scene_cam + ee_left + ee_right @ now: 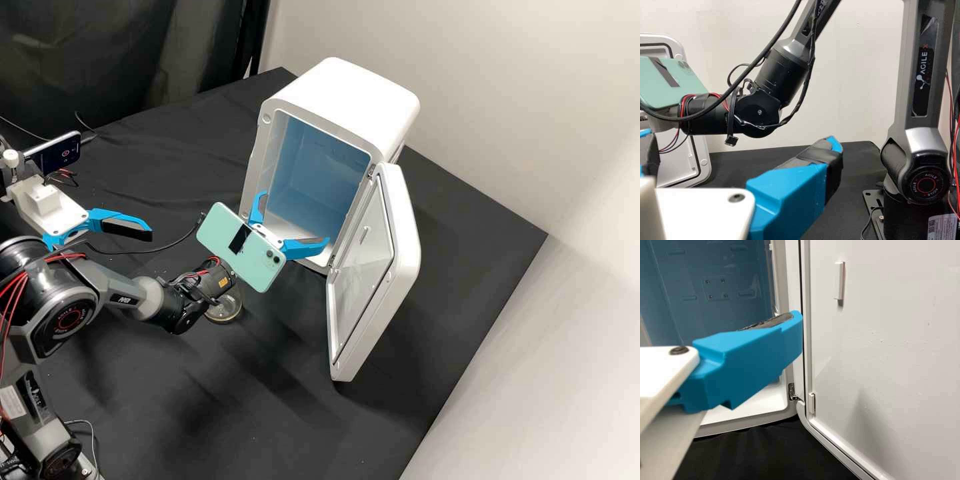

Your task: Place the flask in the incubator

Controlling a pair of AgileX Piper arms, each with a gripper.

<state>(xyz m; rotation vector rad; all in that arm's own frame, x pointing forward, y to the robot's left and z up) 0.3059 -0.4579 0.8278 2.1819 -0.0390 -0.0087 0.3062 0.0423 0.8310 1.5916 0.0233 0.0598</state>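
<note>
High view puts the incubator [347, 93] at the far side of the worktop [200, 400] with its door [377, 267] swung wide open to the right. As far as its blue inside shows, nothing has been placed in it. So the opening step looks done, while the gripping, carrying and setting down of the flask [224, 309] are all left. The flask stands on the worktop to the near left of the incubator, apart from it, and neither arm holds it. It looks like clear glass with a rounded base; the right arm's wrist passes over it and hides its upper part, so I cannot tell its neck or whether it is stoppered. The right gripper [293, 219] sits at the incubator's mouth, by the hinge side, its jaws spread and empty. The left gripper [100, 230] is well off to the left, jaws also spread with nothing between them.
</note>
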